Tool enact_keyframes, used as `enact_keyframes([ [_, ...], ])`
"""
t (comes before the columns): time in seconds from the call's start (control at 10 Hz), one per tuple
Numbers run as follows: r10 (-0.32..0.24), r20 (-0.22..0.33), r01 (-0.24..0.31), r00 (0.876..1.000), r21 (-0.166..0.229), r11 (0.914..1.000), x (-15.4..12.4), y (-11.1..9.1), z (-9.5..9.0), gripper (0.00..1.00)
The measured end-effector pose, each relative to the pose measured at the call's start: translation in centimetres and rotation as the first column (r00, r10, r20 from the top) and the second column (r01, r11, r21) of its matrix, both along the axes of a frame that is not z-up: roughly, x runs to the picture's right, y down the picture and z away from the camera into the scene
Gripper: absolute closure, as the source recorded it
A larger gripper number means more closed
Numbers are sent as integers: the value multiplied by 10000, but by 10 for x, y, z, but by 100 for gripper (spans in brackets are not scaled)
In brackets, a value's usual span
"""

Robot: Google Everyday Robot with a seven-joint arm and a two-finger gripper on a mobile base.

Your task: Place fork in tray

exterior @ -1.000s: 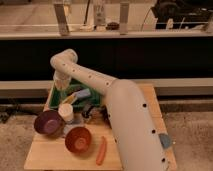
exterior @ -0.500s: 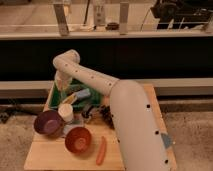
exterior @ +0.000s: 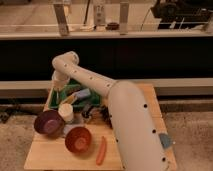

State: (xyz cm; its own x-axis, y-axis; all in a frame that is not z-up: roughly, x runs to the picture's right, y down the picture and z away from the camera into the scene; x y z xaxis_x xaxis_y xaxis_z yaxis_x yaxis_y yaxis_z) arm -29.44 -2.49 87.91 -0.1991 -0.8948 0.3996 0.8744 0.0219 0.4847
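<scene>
The dark green tray (exterior: 50, 100) stands at the back left of the wooden table and holds several items, among them a blue one (exterior: 83, 94) and a yellow one (exterior: 70, 100). My white arm reaches up from the lower right, bends at the elbow (exterior: 65, 63) and comes down over the tray's left part. My gripper (exterior: 59, 89) hangs above the tray, near its left wall. I cannot make out the fork, either in the gripper or among the things in the tray.
A purple bowl (exterior: 48, 123), a white cup (exterior: 66, 111) and a red-brown bowl (exterior: 78, 139) stand in front of the tray. An orange stick-shaped item (exterior: 101, 150) lies on the wooden table (exterior: 47, 157). Dark small objects (exterior: 95, 113) sit beside the tray.
The arm's elbow has shifted slightly to the right. The gripper stays over the tray's left part. The bowls, the cup and the other items have not moved.
</scene>
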Motion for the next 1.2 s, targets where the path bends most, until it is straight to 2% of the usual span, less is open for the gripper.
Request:
enact_keyframes([
  [0.5,-97,371,98,9993,-8,10000,-7,-2,-2,20],
  [0.9,-486,610,469,9970,290,9985,-10,-3,-6,20],
  [1.2,-499,616,481,9969,299,9984,-10,-3,-6,20],
])
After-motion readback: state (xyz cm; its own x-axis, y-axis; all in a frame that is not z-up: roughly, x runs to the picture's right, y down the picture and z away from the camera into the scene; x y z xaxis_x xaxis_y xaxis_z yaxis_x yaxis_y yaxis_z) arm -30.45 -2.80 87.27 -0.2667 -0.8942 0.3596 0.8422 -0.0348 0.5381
